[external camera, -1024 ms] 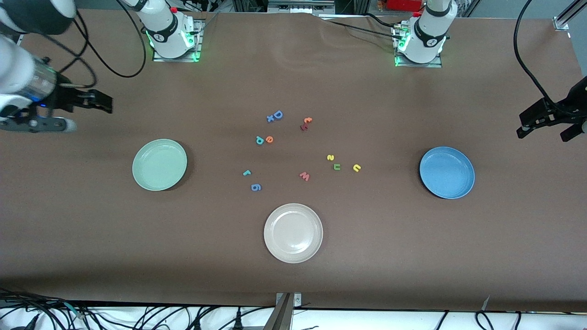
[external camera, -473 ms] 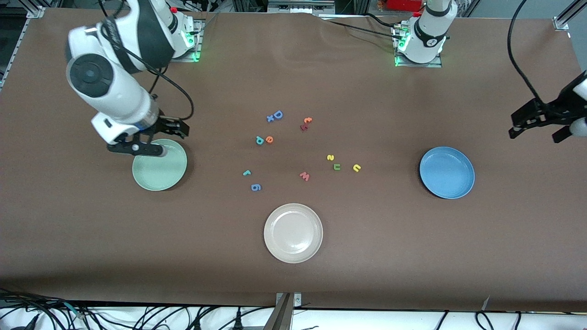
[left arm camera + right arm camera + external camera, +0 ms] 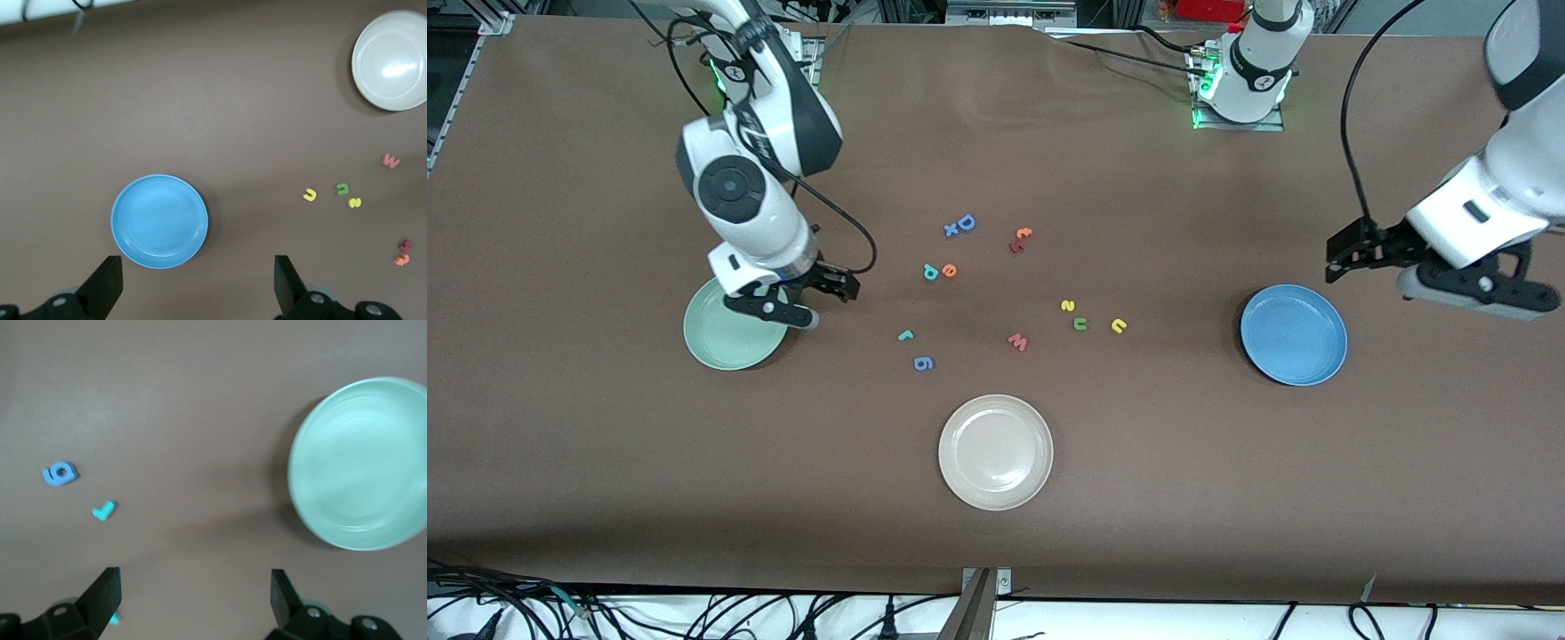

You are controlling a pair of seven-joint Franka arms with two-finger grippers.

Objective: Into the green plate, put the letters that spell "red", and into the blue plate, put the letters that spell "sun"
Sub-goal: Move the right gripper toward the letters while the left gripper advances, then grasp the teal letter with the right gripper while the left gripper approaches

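Front view shows the right gripper (image 3: 838, 286) spread wide and empty over the table beside the green plate (image 3: 725, 338), and the left gripper (image 3: 1347, 252) equally wide and empty above the table near the blue plate (image 3: 1294, 335). Between the plates lie the teal "r" (image 3: 905, 335), the orange "e" (image 3: 950, 270) next to the teal "d" (image 3: 930, 272), and the yellow "s" (image 3: 1067, 306), green "u" (image 3: 1080, 324) and yellow "n" (image 3: 1119, 326) close together toward the blue plate.

white plate (image 3: 995, 452): lying at table's six o'clock edge
w (image 3: 1017, 341): sitting at plate's twelve o'clock
g (image 3: 923, 363): lying at w's eight o'clock
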